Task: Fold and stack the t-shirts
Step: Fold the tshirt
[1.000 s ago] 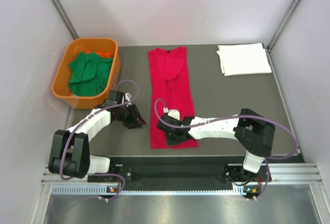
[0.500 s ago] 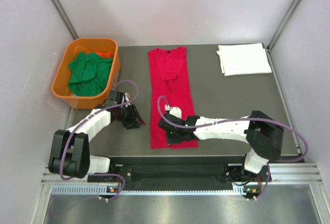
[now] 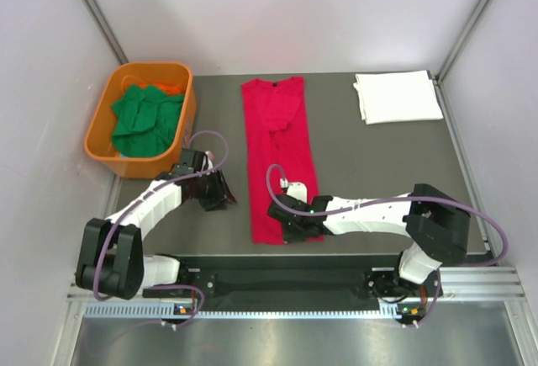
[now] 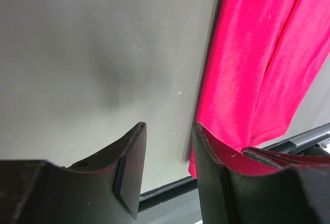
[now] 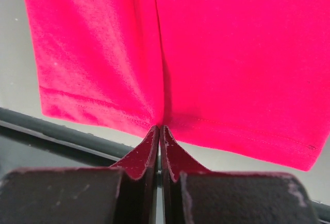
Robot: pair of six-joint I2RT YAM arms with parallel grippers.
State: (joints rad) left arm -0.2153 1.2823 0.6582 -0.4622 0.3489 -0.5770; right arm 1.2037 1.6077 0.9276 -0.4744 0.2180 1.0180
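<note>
A red t-shirt (image 3: 280,143) lies folded lengthwise in a long strip down the middle of the grey table (image 3: 378,156). My right gripper (image 3: 289,225) is shut on its near hem; in the right wrist view the closed fingertips (image 5: 161,130) pinch the hem of the red t-shirt (image 5: 206,54). My left gripper (image 3: 220,195) is open and empty over bare table left of the shirt; in the left wrist view (image 4: 169,131) the red t-shirt (image 4: 252,69) lies to its right. A white t-shirt (image 3: 397,96) lies folded at the back right. Green t-shirts (image 3: 145,119) fill the tub.
The orange plastic tub (image 3: 182,122) stands at the back left, close to my left arm. Grey walls enclose the table on three sides. A black rail (image 3: 286,280) runs along the near edge.
My right gripper has slid right along the near hem, and the shirt's near end has bunched narrower and shifted right. My left gripper has barely moved.
</note>
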